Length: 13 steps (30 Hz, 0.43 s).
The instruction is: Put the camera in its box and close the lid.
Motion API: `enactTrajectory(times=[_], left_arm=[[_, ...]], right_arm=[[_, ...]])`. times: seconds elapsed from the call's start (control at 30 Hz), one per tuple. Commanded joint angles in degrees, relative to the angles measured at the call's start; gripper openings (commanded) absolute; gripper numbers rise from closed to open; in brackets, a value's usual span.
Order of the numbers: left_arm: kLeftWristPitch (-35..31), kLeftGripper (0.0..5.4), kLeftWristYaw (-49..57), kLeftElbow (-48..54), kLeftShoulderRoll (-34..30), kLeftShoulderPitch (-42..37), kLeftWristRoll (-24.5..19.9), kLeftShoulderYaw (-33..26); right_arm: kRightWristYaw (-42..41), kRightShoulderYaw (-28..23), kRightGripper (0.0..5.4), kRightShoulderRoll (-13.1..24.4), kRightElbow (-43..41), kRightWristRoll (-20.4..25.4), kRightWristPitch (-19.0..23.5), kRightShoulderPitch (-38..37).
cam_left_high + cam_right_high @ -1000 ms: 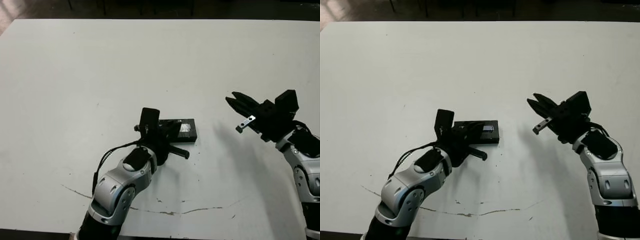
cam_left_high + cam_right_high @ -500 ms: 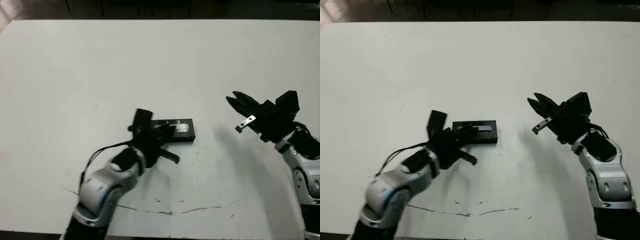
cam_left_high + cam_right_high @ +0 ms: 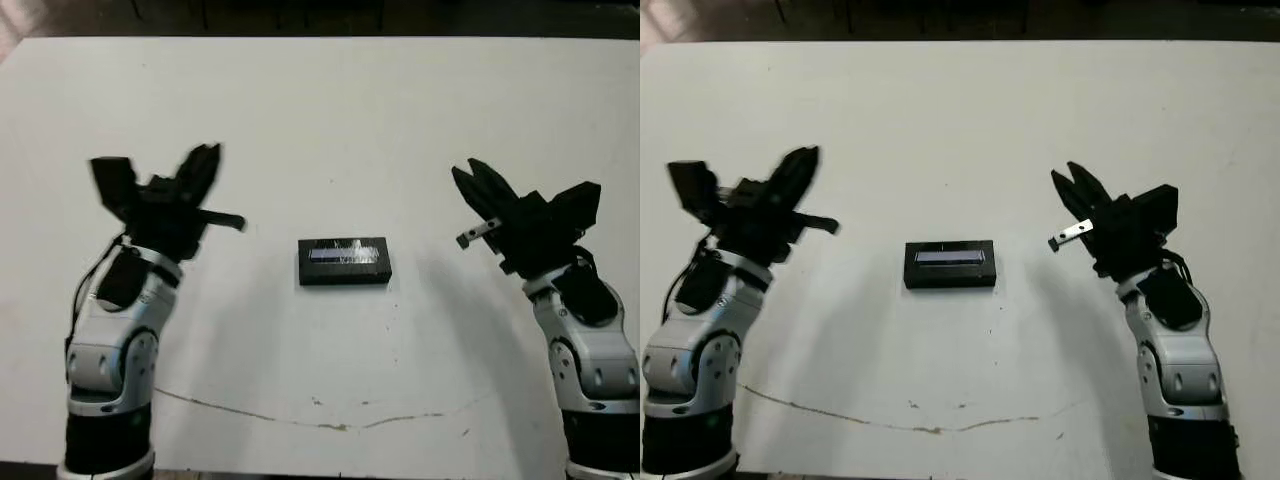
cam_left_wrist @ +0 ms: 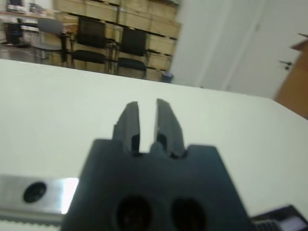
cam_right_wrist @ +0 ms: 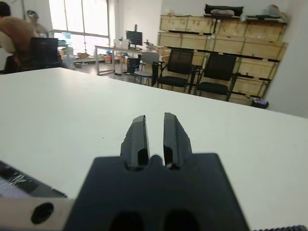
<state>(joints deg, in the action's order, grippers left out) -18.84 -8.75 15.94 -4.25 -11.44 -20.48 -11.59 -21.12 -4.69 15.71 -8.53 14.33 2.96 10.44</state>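
**Closed box sits alone between two raised arms**

The box (image 3: pixel 344 262) lies in the middle of the white table (image 3: pixel 330 110) with its lid (image 3: pixel 343 253) on. The left gripper (image 3: pixel 205 170) and right gripper (image 3: pixel 478 186) hang well apart from it, fingers nearly closed, holding nothing. Nothing stands between them.

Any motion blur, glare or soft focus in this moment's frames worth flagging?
Left and right eye views: the left gripper is smeared by motion blur, while the right gripper and the closed box are sharp; the lid's pale stripe glints. Left wrist view: soft throughout, background blurred. Right wrist view: crisp, with bright windows washed out at the far side of the room.
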Motion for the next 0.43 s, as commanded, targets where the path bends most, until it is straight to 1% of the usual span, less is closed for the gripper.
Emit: enactTrajectory(times=[0.03, 0.27, 0.43], left_arm=[[0.21, 0.01, 0.83, -2.37, 0.16, -0.28, -1.63, -1.95], [0.64, 0.01, 3.33, -1.88, 1.2, 0.13, -1.61, -1.5], [0.83, 0.01, 4.04, -1.77, 1.43, 0.48, -1.27, -1.0]], right_arm=[[1.46, 0.4, 0.0, -0.31, 0.47, -1.13, 2.49, -0.17], [2.35, 0.44, 0.0, -0.33, 0.01, -1.33, 3.94, -0.11], [1.98, 0.18, 0.0, -0.24, 0.39, -0.67, 3.39, -0.15]])
